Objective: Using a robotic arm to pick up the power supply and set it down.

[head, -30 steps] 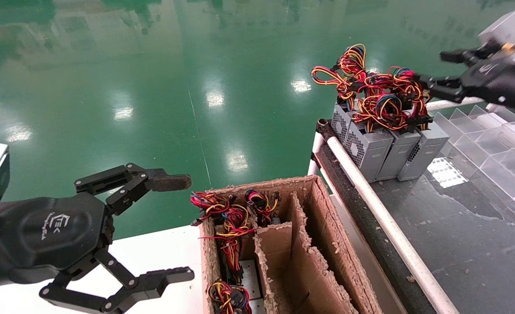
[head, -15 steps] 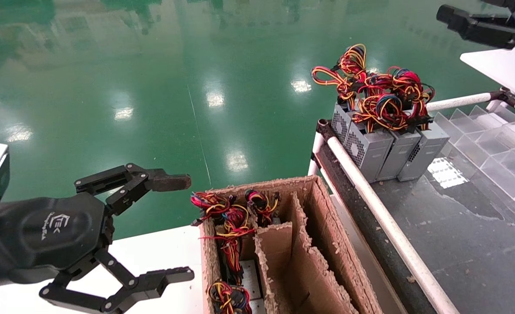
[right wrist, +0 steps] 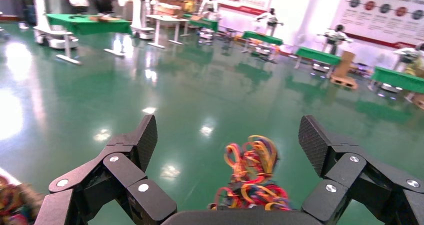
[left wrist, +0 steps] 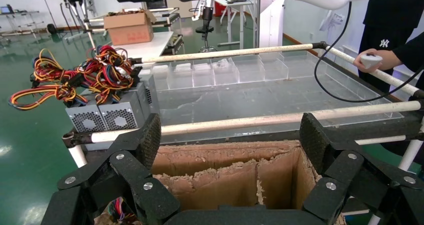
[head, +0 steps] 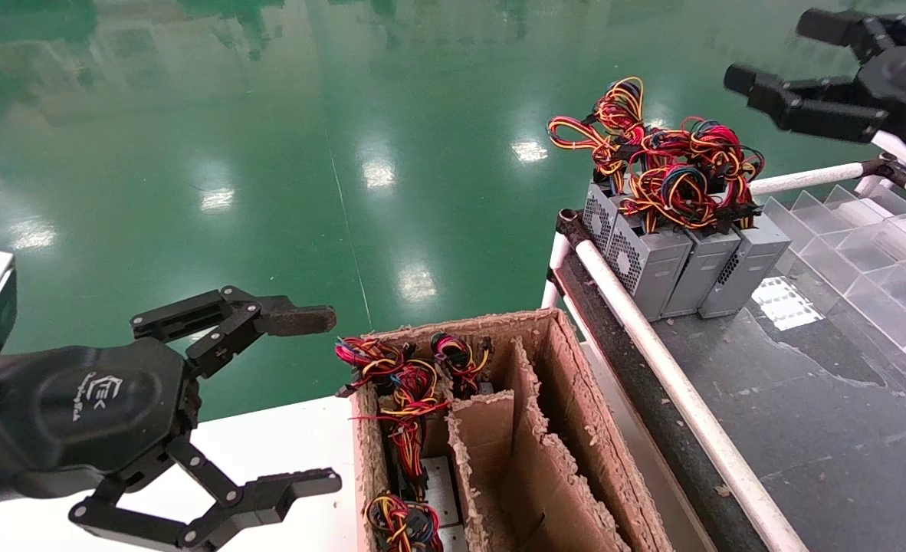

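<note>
Three grey power supplies [head: 685, 266] stand side by side at the black table's far-left corner, with tangled red, yellow and black wires [head: 664, 161] on top. They also show in the left wrist view as the power supplies [left wrist: 107, 116]. My right gripper [head: 771, 47] hangs open and empty in the air, above and to the right of the wires. From its wrist, the right gripper [right wrist: 229, 141] has the wire bundle [right wrist: 252, 177] below its spread fingers. My left gripper [head: 329, 401] is open and empty, left of the cardboard box.
A torn cardboard box [head: 545, 429] with dividers holds more wired units [head: 399, 391] in its left compartment. White rails [head: 675, 391] edge the table, and clear plastic bins [head: 867, 253] line its right side. A person's hand [left wrist: 372, 60] holds a controller beyond the table.
My right gripper lifted away from beside the wire bundles, rose to the top right, then came slightly back left. It opened wider. The left arm has not moved.
</note>
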Controlling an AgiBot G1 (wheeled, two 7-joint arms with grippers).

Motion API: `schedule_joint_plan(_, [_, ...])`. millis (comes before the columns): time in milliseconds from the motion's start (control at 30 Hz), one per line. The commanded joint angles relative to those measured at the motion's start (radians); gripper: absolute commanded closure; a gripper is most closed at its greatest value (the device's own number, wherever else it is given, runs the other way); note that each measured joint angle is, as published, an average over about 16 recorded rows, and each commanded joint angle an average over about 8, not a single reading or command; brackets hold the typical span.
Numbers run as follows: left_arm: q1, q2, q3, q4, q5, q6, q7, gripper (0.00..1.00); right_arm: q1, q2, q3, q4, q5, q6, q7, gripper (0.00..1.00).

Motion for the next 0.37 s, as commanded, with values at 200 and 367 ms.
schedule_joint_plan(200, [0.000, 0.000, 0.000, 0.000, 0.000, 0.000, 0.000, 0.00, -0.101, 0.030, 0.003, 0.157, 0.056, -0.038, 0.055, 0.00])
schedule_joint_plan(367, [0.000, 0.000, 0.000, 0.000, 0.000, 0.000, 0.000, 0.00, -0.152, 0.045, 0.004, 0.236, 0.084, -0.057, 0.082, 0.00])
